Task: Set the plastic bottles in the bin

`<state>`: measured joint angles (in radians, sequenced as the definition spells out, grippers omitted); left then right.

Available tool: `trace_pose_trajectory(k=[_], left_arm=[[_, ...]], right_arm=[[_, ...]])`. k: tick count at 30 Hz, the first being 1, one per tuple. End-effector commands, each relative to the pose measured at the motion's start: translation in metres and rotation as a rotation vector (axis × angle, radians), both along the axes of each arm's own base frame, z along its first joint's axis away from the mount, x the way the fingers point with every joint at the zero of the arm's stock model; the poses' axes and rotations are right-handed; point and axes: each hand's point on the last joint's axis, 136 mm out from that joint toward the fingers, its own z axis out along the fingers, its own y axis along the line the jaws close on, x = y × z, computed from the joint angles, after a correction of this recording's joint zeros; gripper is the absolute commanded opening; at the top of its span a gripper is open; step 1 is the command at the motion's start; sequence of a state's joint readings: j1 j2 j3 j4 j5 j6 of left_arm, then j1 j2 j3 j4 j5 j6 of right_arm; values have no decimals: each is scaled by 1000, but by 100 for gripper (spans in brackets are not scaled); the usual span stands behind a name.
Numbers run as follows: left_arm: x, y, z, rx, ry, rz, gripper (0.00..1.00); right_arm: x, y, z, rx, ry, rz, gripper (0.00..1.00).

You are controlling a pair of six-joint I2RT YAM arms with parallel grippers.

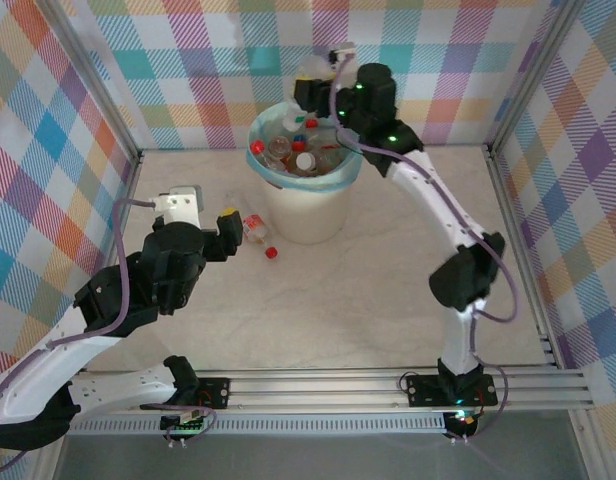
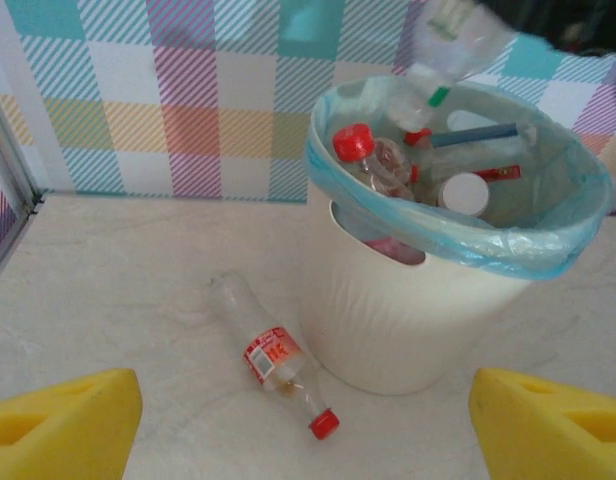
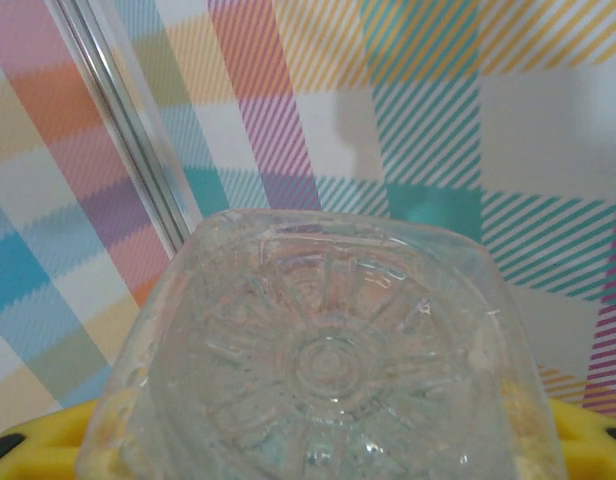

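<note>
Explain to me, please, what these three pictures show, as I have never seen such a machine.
These are two robot arms bolted to a table. One picture looks down from above; the other two come from a camera on each wrist. The left claw is open and faces a red-capped bottle lying on the table beside the bin, which holds several bottles. The right claw grips a clear bottle above the bin; its camera sees that bottle's base up close.

Overhead and left-wrist views, shared bin [image 1: 303, 215]
</note>
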<state>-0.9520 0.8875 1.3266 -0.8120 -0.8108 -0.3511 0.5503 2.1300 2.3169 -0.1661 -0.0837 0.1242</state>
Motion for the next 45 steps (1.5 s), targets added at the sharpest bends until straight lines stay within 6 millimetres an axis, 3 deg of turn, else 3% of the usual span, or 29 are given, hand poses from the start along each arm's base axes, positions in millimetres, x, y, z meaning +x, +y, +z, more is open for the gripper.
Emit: trace_pose_trajectory(k=[1,6,13,20,22,27,31,35,40,45], left_arm=[[-6,9,3,-31,8,7,85],[-8,13,-4,-31,12,15,85],[-3,4,-6,-21,13,2,85],[-2,2,-11,-17,26,-4,85],[-3,4,-11,-20,25,1,85],[-4,8,-11,-14,23,13,85],[-4,12,-13,-10,24,31,85],[-3,11,-13,-11,20,32,85],[-1,9,-13,7,20,31,86],[1,9,-15,20,26,37,86]], right_arm=[[-2,18,-6,-149,-95,10,57],[-4,28,-20,-201,-87,16,58],[-3,24,-26,-289,-116,-14,61],[1,28,-63,-345,-43,2,70],[-2,28,-58,-325,-35,3,76],[-16,24,-14,-280,-112,-34,88],[-27,22,13,-243,-158,-37,86],[-31,26,22,-219,-174,-19,82],[-25,38,8,-215,-141,9,62],[-17,46,-27,-248,-59,31,53]])
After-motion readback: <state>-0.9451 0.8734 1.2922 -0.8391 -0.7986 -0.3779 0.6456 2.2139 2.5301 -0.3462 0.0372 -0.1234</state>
